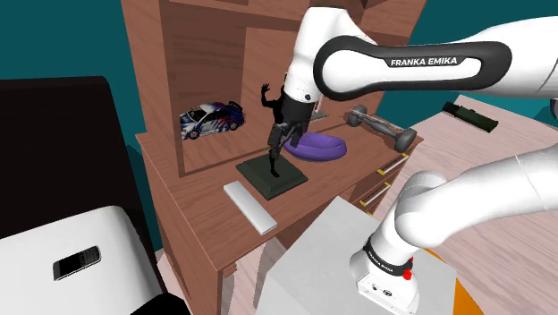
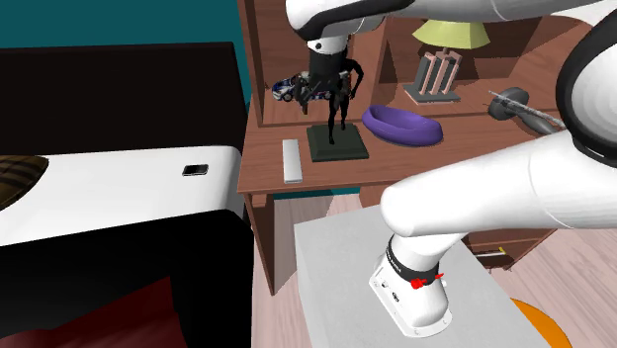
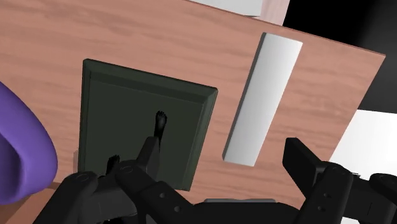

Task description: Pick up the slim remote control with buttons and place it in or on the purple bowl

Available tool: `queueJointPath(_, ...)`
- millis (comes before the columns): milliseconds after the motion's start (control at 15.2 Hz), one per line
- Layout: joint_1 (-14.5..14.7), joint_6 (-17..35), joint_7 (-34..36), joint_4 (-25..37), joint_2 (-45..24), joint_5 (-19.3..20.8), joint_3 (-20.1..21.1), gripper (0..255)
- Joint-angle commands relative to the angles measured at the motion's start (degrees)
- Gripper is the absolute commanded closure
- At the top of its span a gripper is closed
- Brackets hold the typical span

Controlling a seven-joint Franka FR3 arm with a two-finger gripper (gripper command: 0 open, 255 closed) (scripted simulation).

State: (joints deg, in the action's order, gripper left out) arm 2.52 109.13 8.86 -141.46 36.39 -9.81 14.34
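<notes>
Gripper [image 1: 279, 136] is spread wide and grips nothing. It hangs over a black figurine [image 2: 334, 119] that stands on a dark green square base [image 3: 143, 121]. The remote [image 3: 262, 98] renders as a plain white slim slab. It lies flat on the wooden table [image 1: 201, 224], just beside the base and near the table's front edge. The purple bowl [image 1: 319, 147] sits close to the base's opposite side. A toy race car [image 1: 212, 118] stands further back on the table, and a dumbbell [image 1: 383, 127] lies beyond the bowl.
</notes>
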Motion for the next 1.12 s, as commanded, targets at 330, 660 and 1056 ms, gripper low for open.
queueJointPath(330, 0.2, 11.8, 7.3, -1.9, -11.1, -0.2, 7.4, 0)
queueJointPath(660, -0.6, 19.6, 14.1, -0.8, -21.4, 2.6, 12.5, 0)
queueJointPath(1056, -1.0, 24.6, 15.6, -2.4, -25.1, 4.2, 13.5, 0)
